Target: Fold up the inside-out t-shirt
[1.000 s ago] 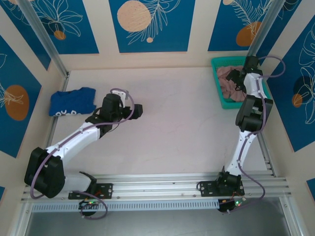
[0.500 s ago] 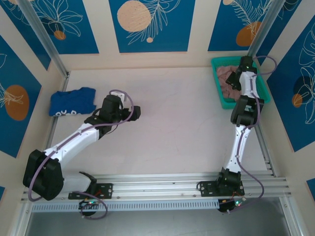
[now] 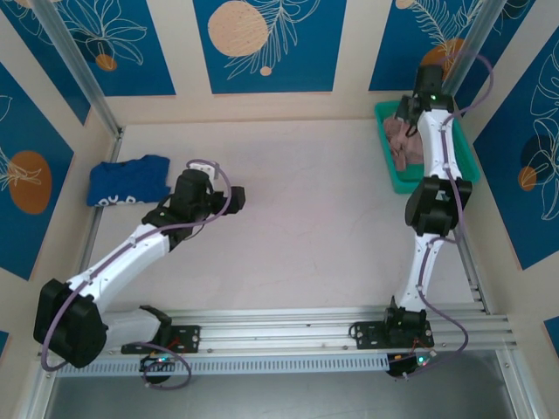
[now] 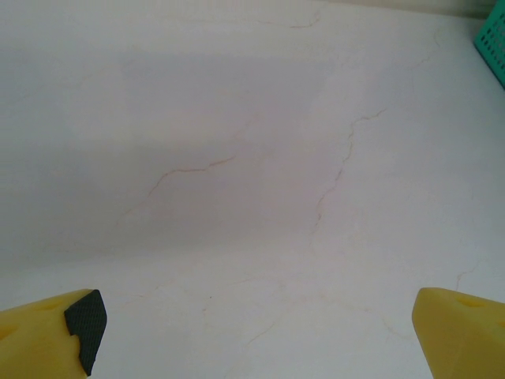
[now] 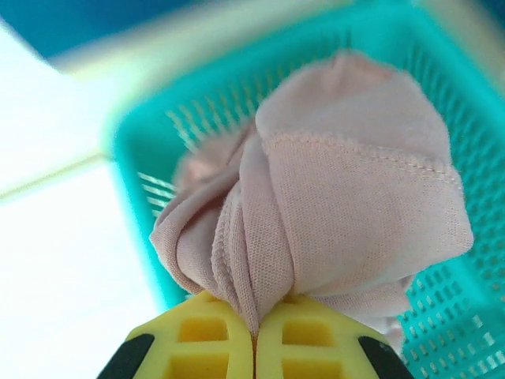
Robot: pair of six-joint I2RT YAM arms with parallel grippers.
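The dusty-pink inside-out t-shirt [image 3: 403, 146] lies bunched in a teal basket [image 3: 390, 175] at the back right of the table. My right gripper [image 5: 254, 335] is shut on a gathered fold of the t-shirt [image 5: 347, 197], with pink cloth rising out from between the yellow fingers [image 5: 197, 335] above the basket [image 5: 442, 95]. In the top view the right gripper [image 3: 407, 118] sits over the basket's far end. My left gripper [image 3: 238, 199] hovers over bare table left of centre, open and holding nothing, its yellow fingertips [image 4: 55, 328] wide apart in the left wrist view.
A royal-blue folded garment [image 3: 128, 181] lies at the table's left edge. Walls close in at the back and both sides. The pale tabletop [image 3: 306, 218] stretches between the two arms. A corner of the teal basket [image 4: 493, 43] shows in the left wrist view.
The right gripper has shut on the t-shirt and its arm has stretched farther back over the basket. The left arm has shifted slightly left.
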